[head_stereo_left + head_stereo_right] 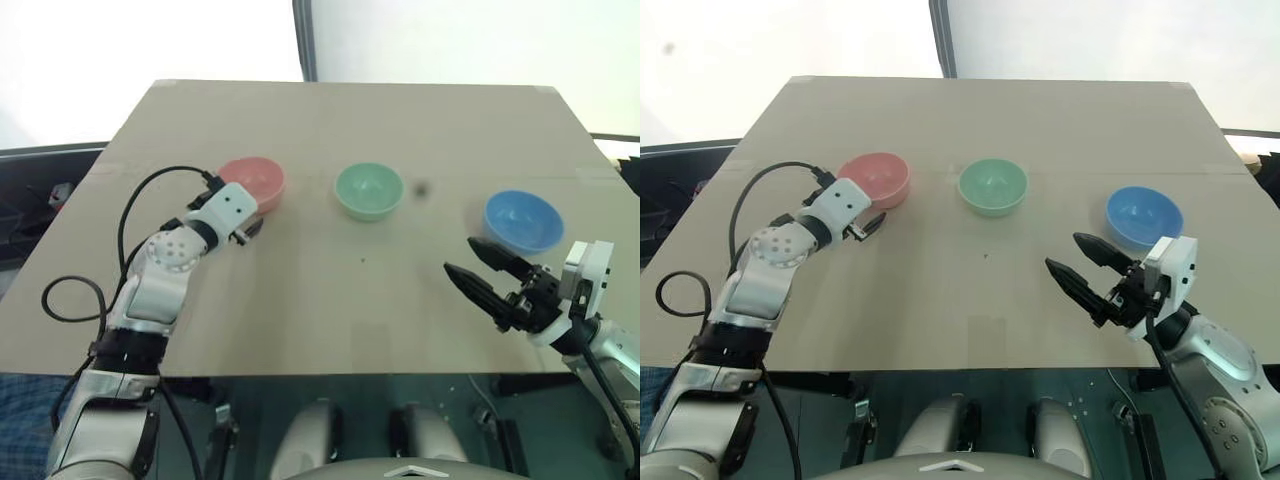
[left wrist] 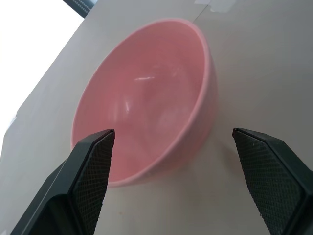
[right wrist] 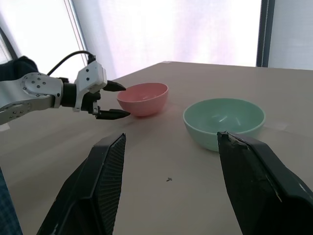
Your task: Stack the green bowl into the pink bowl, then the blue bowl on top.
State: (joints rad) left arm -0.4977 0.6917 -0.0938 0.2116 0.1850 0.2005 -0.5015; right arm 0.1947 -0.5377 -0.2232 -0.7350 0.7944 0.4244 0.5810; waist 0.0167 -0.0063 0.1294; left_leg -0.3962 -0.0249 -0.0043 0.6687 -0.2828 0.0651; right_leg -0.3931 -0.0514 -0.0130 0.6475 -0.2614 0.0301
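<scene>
Green bowl (image 1: pixel 369 190) sits upright mid-table (image 1: pixel 330 310), between the pink bowl (image 1: pixel 255 182) on the left and the blue bowl (image 1: pixel 522 220) on the right, all three apart. Left gripper (image 3: pixel 113 100) hovers at the pink bowl's near side, fingers spread, empty. Right gripper (image 1: pixel 478 268), fingers spread and empty, hangs just near of the blue bowl.

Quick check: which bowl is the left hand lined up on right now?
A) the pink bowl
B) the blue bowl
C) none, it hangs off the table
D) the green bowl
A: the left hand sits open just short of the pink bowl, not touching it.
</scene>
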